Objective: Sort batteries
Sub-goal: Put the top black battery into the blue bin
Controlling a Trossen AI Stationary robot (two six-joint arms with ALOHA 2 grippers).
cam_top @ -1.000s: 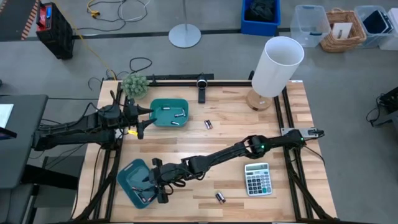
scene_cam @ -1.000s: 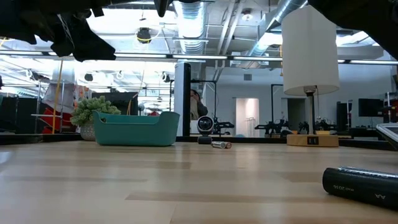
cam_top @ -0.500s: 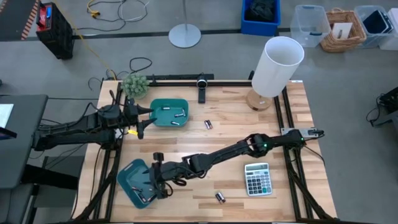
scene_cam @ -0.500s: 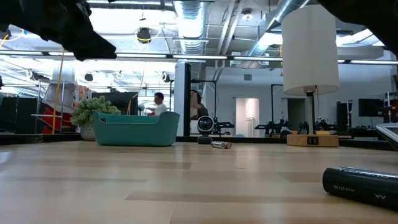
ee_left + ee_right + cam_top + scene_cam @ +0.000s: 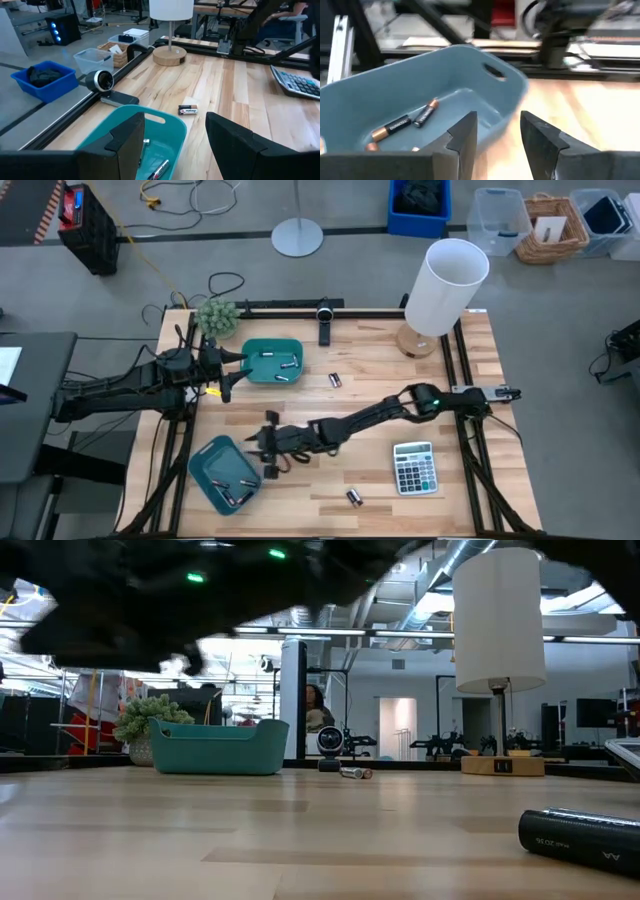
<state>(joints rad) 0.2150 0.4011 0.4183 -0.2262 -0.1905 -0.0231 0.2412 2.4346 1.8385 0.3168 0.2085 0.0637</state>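
Batteries (image 5: 238,492) in tray (image 5: 209,463); calculator (image 5: 414,468) right

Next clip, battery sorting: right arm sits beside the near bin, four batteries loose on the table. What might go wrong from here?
1. The right hand, open and empty, sits close to the blue bin; a sideways swing might nudge it.
2. The loose batteries near the front edge are round and may roll when grasped.
3. The other loose batteries lie beside the green bin, near the waiting left hand; reaching there may crowd the arms.
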